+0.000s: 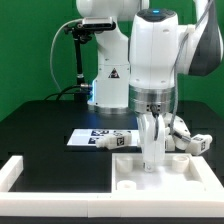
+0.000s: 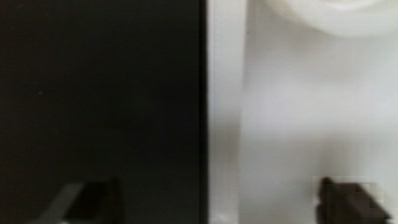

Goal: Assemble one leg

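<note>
**Hand spread wide over the slab's edge, legs lying loose**

You have one black surface [image 1: 40, 125] carrying everything, and one white arm [image 1: 155, 55] reaching down over its near side.

One white border frame [image 1: 20, 170] runs along the near edge and turns up the exterior view's left. One flat white slab [image 1: 185, 175] lies just inside it, under the arm. One marker board [image 1: 85, 137] lies flat behind the slab, toward the exterior view's left.

You can count two legs for sure. One leg [image 1: 192, 141] lies on the surface just behind the slab's far edge, at the exterior view's right, close beside the arm's wrist, with a dark tag showing. A second leg [image 1: 108, 144] lies at the near edge of the marker board. The small tagged piece there is the body of that same leg.

The hand [image 1: 152, 160] points straight down at the slab. In the wrist view its two dark fingertips [image 2: 89, 200] stand far apart with nothing gripped. One is over black surface and the other over white slab, with the slab's edge running between them. A round white shape [image 2: 329, 20] shows on the slab, too blurred to name.
</note>
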Available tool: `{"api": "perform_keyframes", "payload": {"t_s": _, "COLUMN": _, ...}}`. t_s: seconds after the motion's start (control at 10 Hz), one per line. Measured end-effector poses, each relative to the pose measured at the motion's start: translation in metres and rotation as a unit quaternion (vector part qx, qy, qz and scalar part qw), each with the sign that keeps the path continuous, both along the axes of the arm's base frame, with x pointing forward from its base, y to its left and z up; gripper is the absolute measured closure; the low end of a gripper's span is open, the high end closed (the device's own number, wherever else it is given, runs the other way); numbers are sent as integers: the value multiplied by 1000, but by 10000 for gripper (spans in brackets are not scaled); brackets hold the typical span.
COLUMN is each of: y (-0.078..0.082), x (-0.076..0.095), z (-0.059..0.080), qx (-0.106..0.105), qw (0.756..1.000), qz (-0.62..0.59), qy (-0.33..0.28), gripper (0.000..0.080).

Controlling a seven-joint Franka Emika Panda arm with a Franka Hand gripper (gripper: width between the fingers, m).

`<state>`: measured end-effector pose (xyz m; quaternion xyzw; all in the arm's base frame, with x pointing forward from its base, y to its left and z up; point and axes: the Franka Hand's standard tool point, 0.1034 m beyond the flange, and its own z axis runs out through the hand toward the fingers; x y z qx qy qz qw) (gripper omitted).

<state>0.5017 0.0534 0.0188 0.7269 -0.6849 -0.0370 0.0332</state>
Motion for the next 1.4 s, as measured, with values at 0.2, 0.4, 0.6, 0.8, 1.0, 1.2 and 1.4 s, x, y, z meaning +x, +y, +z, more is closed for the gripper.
{"api": "perform_keyframes", "payload": {"t_s": 0.2, "y": 34, "x": 1, "z": 26, "qx": -2, "qw": 997, "qz": 80, "qy": 4, "gripper": 156}}
{"api": "perform_keyframes", "payload": {"t_s": 0.4, "y": 61, "x": 7, "z": 52, "qx": 10, "qw": 994, "qz": 112, "qy": -8, "gripper": 152}}
{"api": "perform_keyframes", "payload": {"t_s": 0.6, "y": 67, "x": 5, "z": 55, "qx": 5, "qw": 996, "qz": 86, "qy": -12, "gripper": 150}}
{"api": "perform_keyframes", "payload": {"t_s": 0.8, "y": 68, "x": 4, "z": 55, "qx": 4, "qw": 989, "qz": 145, "qy": -11, "gripper": 150}}
{"api": "perform_keyframes", "payload": {"t_s": 1.0, "y": 96, "x": -6, "z": 53, "qx": -13, "qw": 953, "qz": 302, "qy": -3, "gripper": 150}}
{"api": "perform_keyframes", "payload": {"t_s": 1.2, "y": 98, "x": -24, "z": 41, "qx": -14, "qw": 936, "qz": 352, "qy": -3, "gripper": 150}}
{"api": "perform_keyframes", "payload": {"t_s": 1.4, "y": 98, "x": -21, "z": 42, "qx": -14, "qw": 937, "qz": 350, "qy": -6, "gripper": 150}}
